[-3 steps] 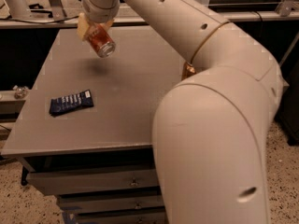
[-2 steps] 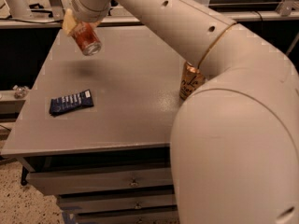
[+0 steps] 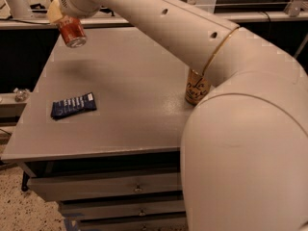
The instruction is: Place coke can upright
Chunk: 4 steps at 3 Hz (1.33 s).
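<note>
The coke can is red-orange with a silver end and hangs in the air above the table's far left part, clearly tilted from upright. My gripper is shut on the coke can from above, at the upper left of the camera view. The can is well clear of the grey table; its faint shadow lies below it on the tabletop. My large white arm runs from the gripper across the view to the lower right.
A gold can with dark script stands upright on the table's right part, partly behind my arm. A dark blue snack packet lies flat near the left front. Drawers sit under the table's front edge.
My gripper has carried the coke can leftward and a little toward the table's far left. The gold can has come into view from behind my arm. The blue packet has not moved.
</note>
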Available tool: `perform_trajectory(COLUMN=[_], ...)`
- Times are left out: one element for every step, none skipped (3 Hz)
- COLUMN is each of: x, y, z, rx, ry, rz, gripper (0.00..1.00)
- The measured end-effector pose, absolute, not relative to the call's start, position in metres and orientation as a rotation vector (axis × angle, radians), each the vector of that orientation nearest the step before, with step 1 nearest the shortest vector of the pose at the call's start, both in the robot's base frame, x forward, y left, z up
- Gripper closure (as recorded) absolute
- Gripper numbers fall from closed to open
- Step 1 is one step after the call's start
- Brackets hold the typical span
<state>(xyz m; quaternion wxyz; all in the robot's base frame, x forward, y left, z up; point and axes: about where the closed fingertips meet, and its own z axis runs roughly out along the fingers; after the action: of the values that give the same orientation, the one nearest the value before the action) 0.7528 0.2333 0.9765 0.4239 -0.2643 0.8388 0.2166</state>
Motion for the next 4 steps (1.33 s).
perform_trajectory(x=[0.753, 0.756, 0.772, 0.792], y=[0.233, 0.233, 0.246, 0.258], z=[0.976, 0.98, 0.972, 0.962], rx=[-0.663, -0.647, -0.606, -0.557], ry=[2.099, 2.062, 2.001, 1.931], rz=[0.542, 0.55, 0.562, 0.556], gripper=[1.0, 1.0, 1.0, 1.0])
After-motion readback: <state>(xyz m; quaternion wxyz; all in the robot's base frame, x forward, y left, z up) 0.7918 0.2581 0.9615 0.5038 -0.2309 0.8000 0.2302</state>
